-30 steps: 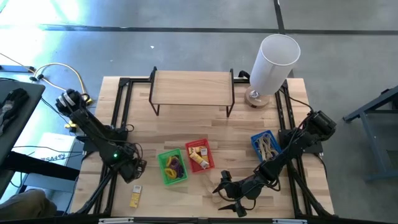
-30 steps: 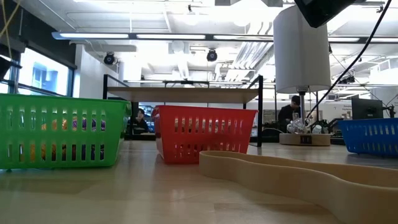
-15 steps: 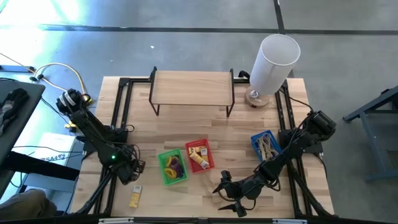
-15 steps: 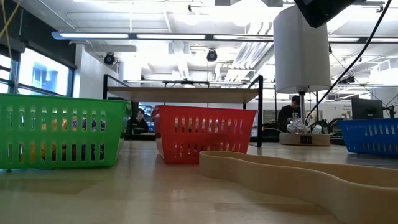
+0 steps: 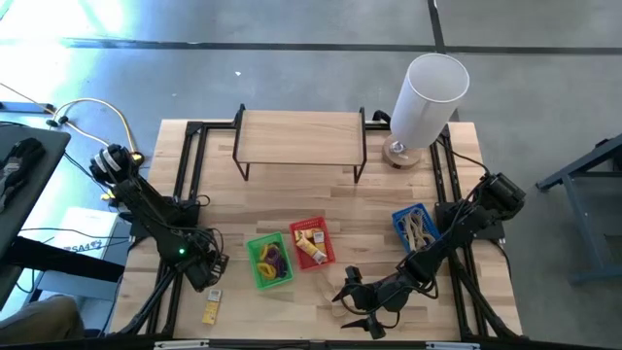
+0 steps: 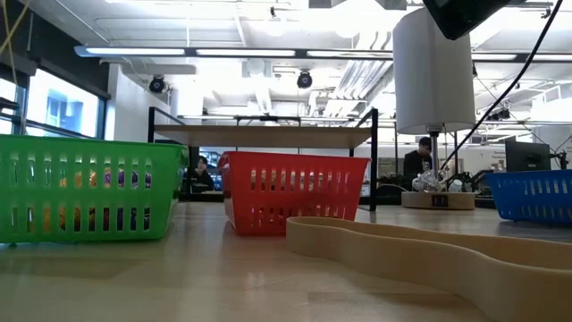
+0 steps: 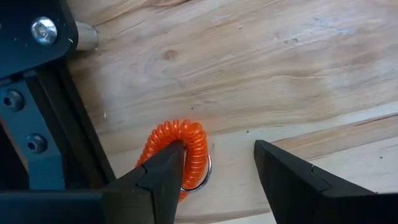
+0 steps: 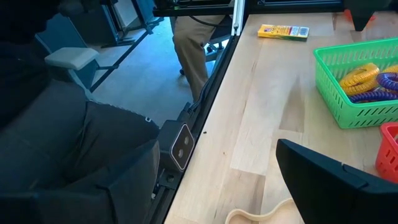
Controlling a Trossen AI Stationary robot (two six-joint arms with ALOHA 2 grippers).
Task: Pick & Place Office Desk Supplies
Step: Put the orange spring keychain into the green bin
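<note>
My left gripper (image 5: 211, 271) is open near the table's left near corner, just left of the green basket (image 5: 269, 262). In the left wrist view my left gripper (image 7: 217, 149) stands low over an orange coil ring (image 7: 189, 149) that lies flat on the wood, one fingertip (image 7: 171, 155) in front of the ring, the other apart from it. A yellow packet (image 5: 212, 307) lies beside it toward the near edge. My right gripper (image 5: 362, 303) waits open by the near edge, next to a tan wavy-edged tray (image 6: 420, 255) that lies flat on the table. My left gripper comes at the orange coil ring from above, with one fingertip (image 7: 171, 155) over the ring's edge (image 7: 186, 134). Whether that fingertip touches the ring I cannot tell. The ring lies flat on the table.
The green basket holds purple and yellow rings (image 8: 373, 81); a red basket (image 5: 313, 243) holds packets, and a blue basket (image 5: 416, 227) holds tan bands. A wooden shelf (image 5: 299, 136) and a tall white cylinder (image 5: 428, 97) stand at the far side. A black frame rail (image 7: 43, 118) runs beside the ring.
My left gripper has moved a little toward the table's near edge, still open. The right arm has kept still.
</note>
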